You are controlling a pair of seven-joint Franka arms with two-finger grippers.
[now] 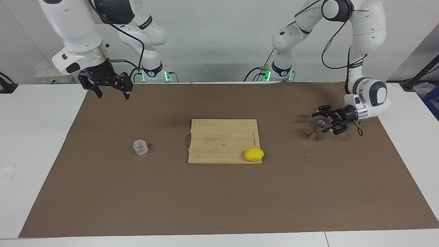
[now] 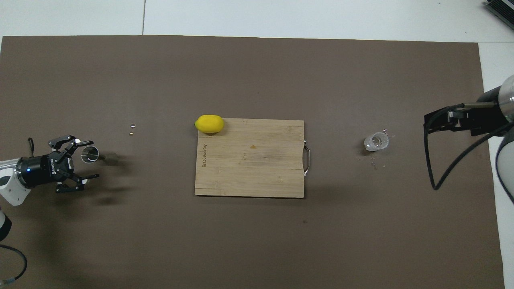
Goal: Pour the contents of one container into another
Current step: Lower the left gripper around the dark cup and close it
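Observation:
The clear ribbed glass tumbler stands upright on the brown mat toward the right arm's end. Toward the left arm's end stands the steel hourglass jigger. My left gripper lies level at the height of the jigger's upper cup, open, with a finger on each side of the cup. No contact shows. My right gripper waits open and holds nothing, raised over the mat's edge at the right arm's end.
A wooden cutting board lies mid-mat between the two containers. A yellow lemon rests on one of its corners. Small crumbs lie by the tumbler, and two tiny shiny bits lie near the jigger.

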